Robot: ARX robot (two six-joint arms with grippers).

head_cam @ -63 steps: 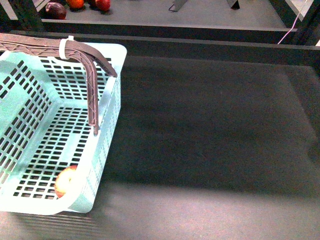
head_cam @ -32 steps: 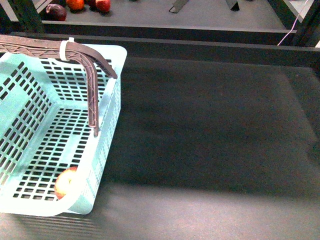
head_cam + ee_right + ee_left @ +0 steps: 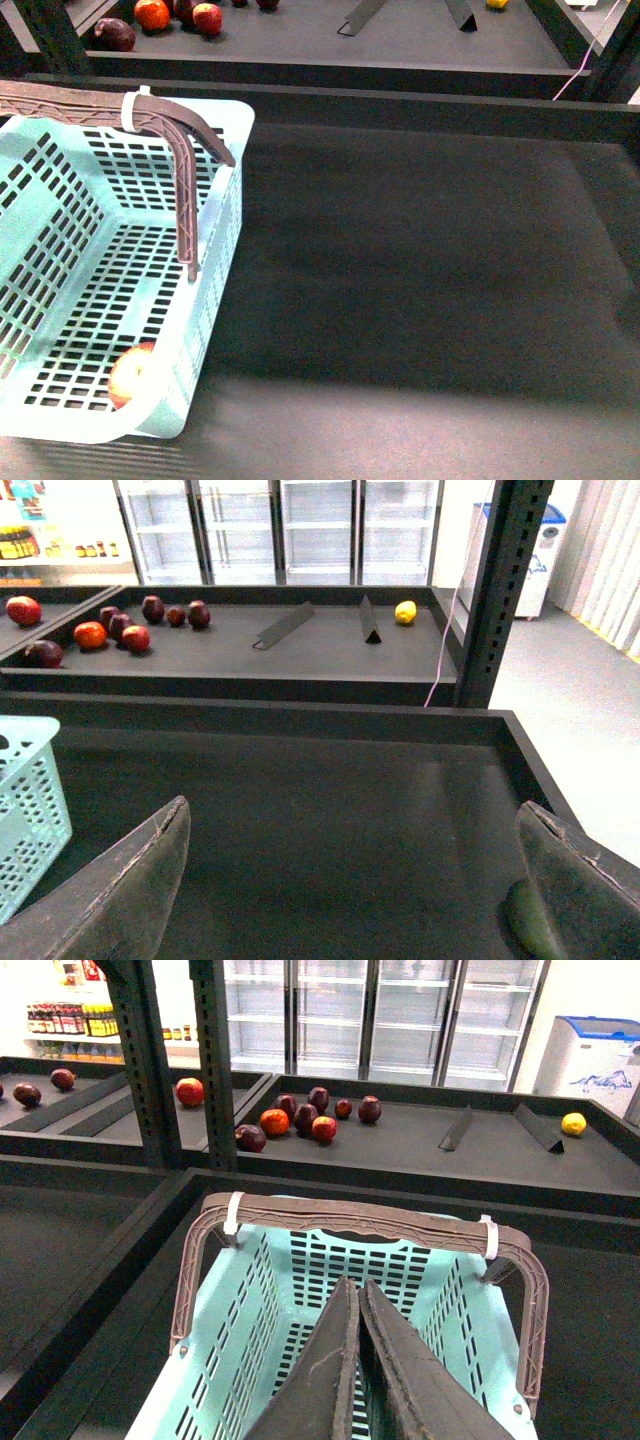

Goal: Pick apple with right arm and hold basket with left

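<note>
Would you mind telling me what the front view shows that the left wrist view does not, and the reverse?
Only the front view shows the apple lying in the basket's near corner, plus the bare dark tray beside the basket. Only the left wrist view shows the left gripper, fingers together above the basket, and the glass-door fridges. Both show the aqua basket with its brown handles and the cluster of red and dark fruit on the shelf behind.
</note>
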